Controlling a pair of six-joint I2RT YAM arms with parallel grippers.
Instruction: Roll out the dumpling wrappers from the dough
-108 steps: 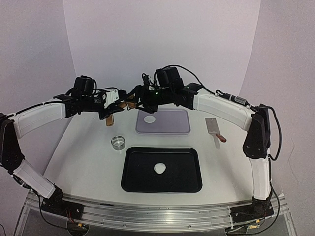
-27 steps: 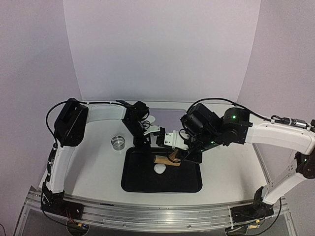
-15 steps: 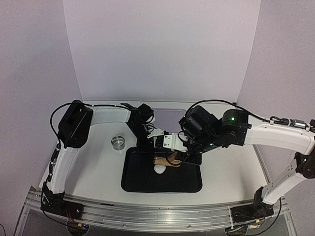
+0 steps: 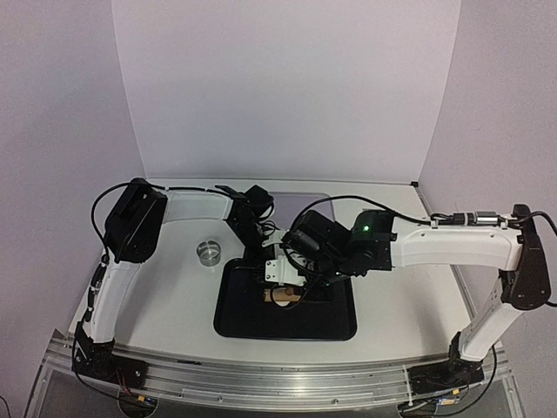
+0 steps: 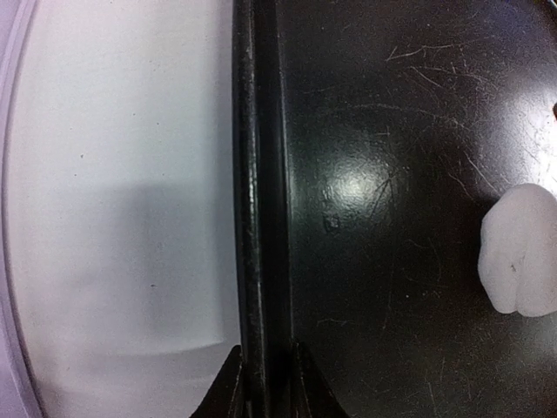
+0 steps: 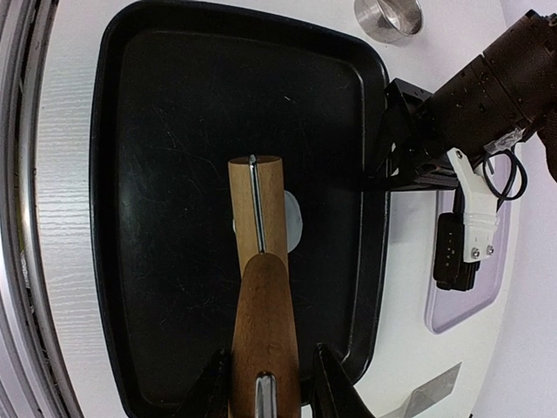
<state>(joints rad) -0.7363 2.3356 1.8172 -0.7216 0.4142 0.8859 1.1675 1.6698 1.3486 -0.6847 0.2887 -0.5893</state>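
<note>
— Since you've the better angle, where's the dough sitting?
— Middle of the black tray. It's a small white lump, mostly hidden under the roller of the wooden rolling pin, with only its edges peeking out on either side. Whether the roller is pressing on it, I can't tell.
— Who's got the pin?
— The right gripper, closed around the handle, with the roller end pointing away from it.
— And the other one?
— The left gripper is pinched onto the tray's far rim, towards the left end. One fingertip is outside and one inside, with just the rim between them.
— Anything else about?
— A metal ring cutter on the white worktop, near the tray's far left corner, and a lilac mat beyond the tray.
</note>
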